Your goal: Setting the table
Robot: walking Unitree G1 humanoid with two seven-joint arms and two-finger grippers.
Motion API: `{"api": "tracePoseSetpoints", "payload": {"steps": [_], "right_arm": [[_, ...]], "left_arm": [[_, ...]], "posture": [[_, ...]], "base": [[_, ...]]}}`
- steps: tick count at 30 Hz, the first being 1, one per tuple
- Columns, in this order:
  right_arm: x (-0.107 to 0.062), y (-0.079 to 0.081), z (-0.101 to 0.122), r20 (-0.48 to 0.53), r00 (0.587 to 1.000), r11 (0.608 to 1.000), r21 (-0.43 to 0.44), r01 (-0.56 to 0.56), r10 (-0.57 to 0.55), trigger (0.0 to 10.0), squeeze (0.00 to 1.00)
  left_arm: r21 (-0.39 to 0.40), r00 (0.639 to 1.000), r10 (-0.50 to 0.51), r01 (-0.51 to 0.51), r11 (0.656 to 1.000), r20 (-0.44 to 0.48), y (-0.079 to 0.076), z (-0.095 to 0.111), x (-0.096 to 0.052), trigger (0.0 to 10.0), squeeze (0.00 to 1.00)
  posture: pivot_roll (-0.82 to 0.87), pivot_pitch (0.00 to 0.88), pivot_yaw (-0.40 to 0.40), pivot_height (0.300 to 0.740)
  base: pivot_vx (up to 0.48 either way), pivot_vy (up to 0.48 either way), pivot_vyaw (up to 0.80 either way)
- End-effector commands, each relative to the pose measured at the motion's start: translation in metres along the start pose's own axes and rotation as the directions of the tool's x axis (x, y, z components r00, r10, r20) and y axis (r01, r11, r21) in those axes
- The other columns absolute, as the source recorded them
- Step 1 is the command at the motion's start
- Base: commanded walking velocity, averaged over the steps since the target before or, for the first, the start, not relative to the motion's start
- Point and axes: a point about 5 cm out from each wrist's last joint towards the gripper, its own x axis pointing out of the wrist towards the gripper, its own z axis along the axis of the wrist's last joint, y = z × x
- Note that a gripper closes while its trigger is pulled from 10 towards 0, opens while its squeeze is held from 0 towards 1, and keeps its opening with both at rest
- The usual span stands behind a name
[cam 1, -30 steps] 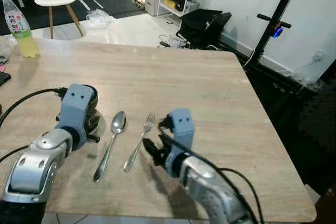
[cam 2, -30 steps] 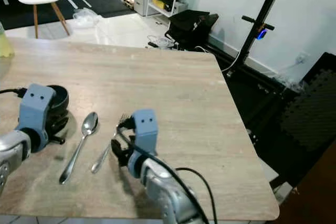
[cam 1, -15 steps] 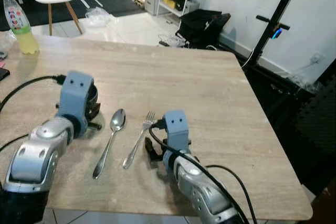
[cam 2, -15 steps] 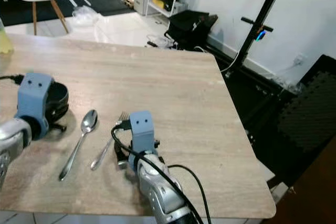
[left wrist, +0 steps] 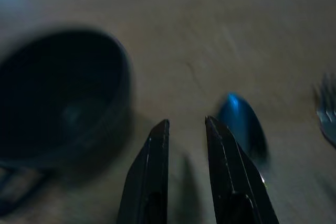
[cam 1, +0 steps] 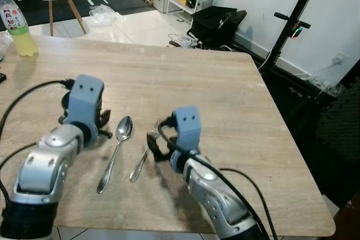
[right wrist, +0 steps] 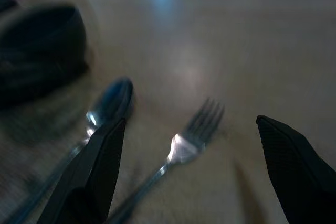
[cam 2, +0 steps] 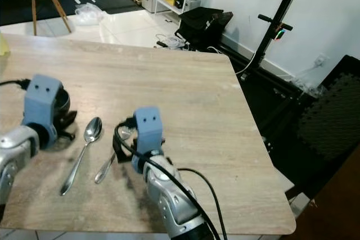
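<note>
Pale wood-grain desk (cam 1: 225,99), broad and matte, across most of the frame. Two silver arms with blue wrist housings at lower left and lower centre. Dark round cup (left wrist: 58,93) at centre left, partly behind the left arm. Left pincer (left wrist: 184,129) nearly closed on nothing, between cup and spoon. Right pincer (right wrist: 189,166) spread wide, empty, straddling the fork. Shiny metal spoon (cam 1: 115,147) and fork (cam 1: 143,158) side by side, lower centre, handles slanting toward the lower left. Yellow drink bottle (cam 1: 14,23) at upper left. Setting seemingly part done: cup and cutlery down, probably straightening left.
</note>
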Motion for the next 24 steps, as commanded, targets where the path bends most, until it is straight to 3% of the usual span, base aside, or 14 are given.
{"api": "tracePoseSetpoints", "payload": {"steps": [1,3,4,7,9,10,11,13,17,22,23,24], "right_arm": [[-0.005,-0.011,0.017,0.092,0.995,0.998,0.039,0.041,-0.045,10.0,0.0],[-0.01,-0.029,0.025,0.134,0.986,0.995,0.027,0.092,-0.095,10.0,0.0],[-0.01,-0.029,0.025,0.134,0.986,0.995,0.027,0.092,-0.095,10.0,0.0],[-0.02,-0.061,0.039,0.182,0.965,0.981,-0.013,0.196,-0.19,10.0,0.0],[-0.02,-0.061,0.039,0.182,0.965,0.981,-0.013,0.196,-0.19,10.0,0.0],[-0.024,-0.071,0.043,0.192,0.957,0.974,-0.014,0.226,-0.219,10.0,0.0],[-0.029,-0.082,0.046,0.199,0.946,0.964,-0.021,0.266,-0.257,10.0,0.0],[-0.036,-0.098,0.048,0.203,0.927,0.945,-0.017,0.326,-0.316,10.0,0.0],[-0.039,-0.102,0.048,0.21,0.916,0.935,-0.014,0.353,-0.343,10.0,0.0],[-0.039,-0.102,0.049,0.211,0.914,0.934,-0.011,0.356,-0.346,10.0,0.0],[-0.039,-0.102,0.048,0.21,0.914,0.934,-0.01,0.357,-0.347,10.0,0.0],[-0.04,-0.102,0.048,0.208,0.915,0.934,-0.008,0.356,-0.347,10.0,0.0]], "left_arm": [[-0.004,0.998,-0.062,0.062,0.998,0.017,-0.011,-0.004,-0.001,10.0,0.0],[0.014,0.992,-0.118,0.118,0.993,0.044,-0.021,-0.001,0.003,10.0,0.0],[0.014,0.992,-0.118,0.118,0.993,0.044,-0.021,-0.001,0.003,10.0,0.0],[0.056,0.978,-0.198,0.195,0.979,0.063,-0.037,0.01,0.009,10.0,0.0],[0.056,0.978,-0.198,0.195,0.979,0.063,-0.037,0.01,0.009,10.0,0.0],[0.049,0.974,-0.219,0.216,0.975,0.057,-0.041,0.012,0.01,10.0,0.0],[0.033,0.973,-0.227,0.225,0.974,0.049,-0.047,0.012,0.012,10.0,1.0],[-0.009,0.969,-0.248,0.248,0.969,0.016,-0.066,0.006,0.019,10.0,1.0],[-0.072,0.965,-0.259,0.256,0.964,-0.033,-0.089,-0.004,0.027,10.0,1.0],[-0.022,0.957,-0.284,0.283,0.959,-0.064,-0.104,-0.009,0.026,10.0,1.0],[-0.011,0.958,-0.279,0.278,0.96,-0.068,-0.104,-0.009,0.026,10.0,0.9],[-0.004,0.958,-0.277,0.277,0.961,-0.072,-0.104,-0.01,0.025,10.0,0.27]], "posture": [[0.13,0.2,-0.022,0.74],[0.13,0.2,-0.034,0.74],[0.13,0.2,-0.034,0.74],[0.12,0.198,-0.022,0.74],[0.12,0.198,-0.022,0.74],[0.11,0.198,-0.011,0.74],[0.1,0.199,-0.004,0.74],[0.1,0.198,0.004,0.74],[0.08,0.199,0.022,0.74],[0.08,0.202,0.027,0.74],[0.08,0.203,0.027,0.74],[0.08,0.203,0.027,0.74]], "base": [[0.0,0.0,0.0],[0.0,0.0,0.0],[0.0,0.0,0.0],[0.0,0.0,0.0],[0.0,0.0,0.0],[0.0,0.0,0.0],[0.0,0.0,0.0],[0.0,0.0,0.0],[0.0,0.0,0.0],[0.0,0.0,0.0],[0.0,0.0,0.0],[0.0,0.0,0.0]]}}
